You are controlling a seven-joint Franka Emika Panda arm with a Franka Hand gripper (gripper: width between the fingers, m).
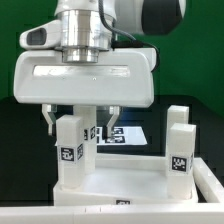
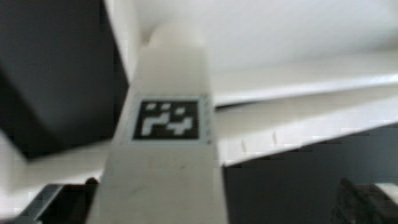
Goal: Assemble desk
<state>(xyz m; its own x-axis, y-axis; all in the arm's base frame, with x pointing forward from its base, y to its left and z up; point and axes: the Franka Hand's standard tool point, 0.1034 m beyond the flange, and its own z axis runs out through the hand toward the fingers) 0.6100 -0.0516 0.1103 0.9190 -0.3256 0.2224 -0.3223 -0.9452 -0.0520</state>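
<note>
The white desk top (image 1: 135, 186) lies at the front with its raised rim showing. Four white square legs stand upright on it, two on the exterior view's left (image 1: 70, 152) and two on the right (image 1: 180, 148), with black-and-white tags. My gripper (image 1: 81, 123) hangs over one of the left legs, its fingers open on either side of the leg's upper end. In the wrist view the same leg (image 2: 169, 120) runs between the dark fingertips (image 2: 64, 204). It sits near one fingertip and well away from the other, so nothing is gripped. The desk top's rim (image 2: 311, 125) shows behind it.
The marker board (image 1: 128, 134) lies flat on the black table behind the legs. The arm's wide white hand body (image 1: 85, 78) fills the upper middle of the exterior view and hides what is behind it. A green backdrop is at the rear.
</note>
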